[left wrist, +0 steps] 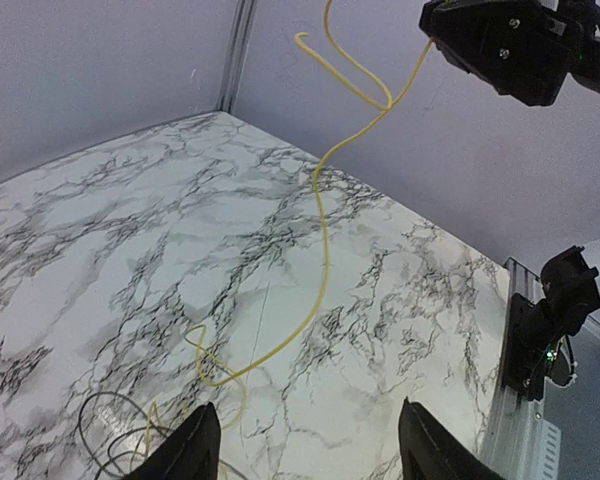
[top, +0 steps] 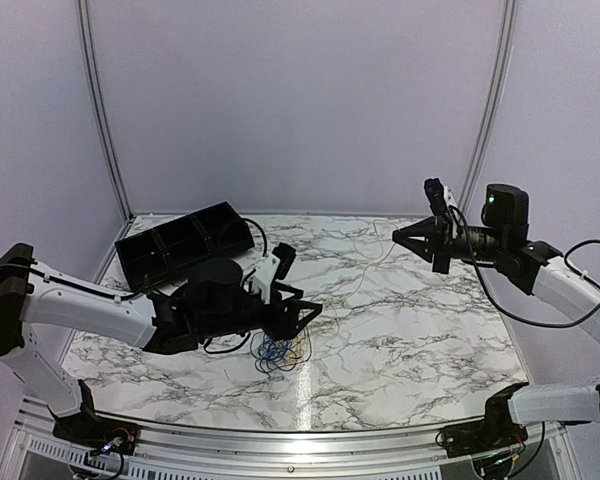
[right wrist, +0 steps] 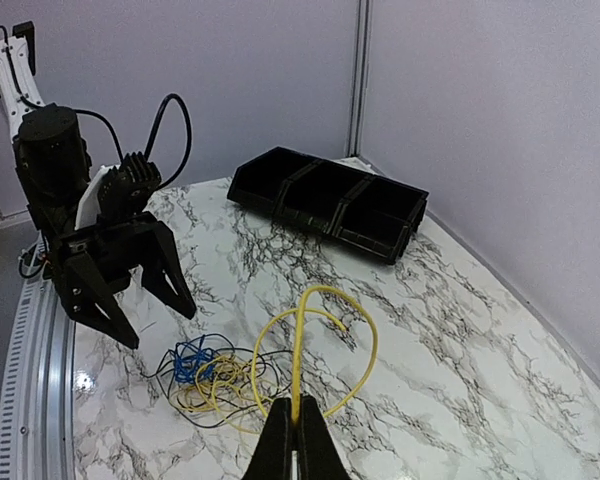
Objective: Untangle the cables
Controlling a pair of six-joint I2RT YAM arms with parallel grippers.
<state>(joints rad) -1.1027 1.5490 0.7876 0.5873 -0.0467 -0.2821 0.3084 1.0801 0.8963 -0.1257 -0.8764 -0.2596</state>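
Observation:
A tangle of thin blue, yellow and black cables (top: 279,351) lies on the marble table just in front of my left gripper (top: 298,322), which is open and empty beside it. It also shows in the right wrist view (right wrist: 202,374). My right gripper (right wrist: 295,418) is shut on a yellow cable (right wrist: 368,340) and holds it raised high at the right (top: 412,240). The yellow cable (left wrist: 323,262) runs from the tangle up to the right gripper (left wrist: 435,30). In the left wrist view my left gripper (left wrist: 310,425) has its jaws part open, with cables in view on the table.
A black tray with compartments (top: 185,240) stands at the back left of the table, also seen in the right wrist view (right wrist: 330,198). Grey walls close the table on three sides. A metal rail (top: 280,440) runs along the near edge.

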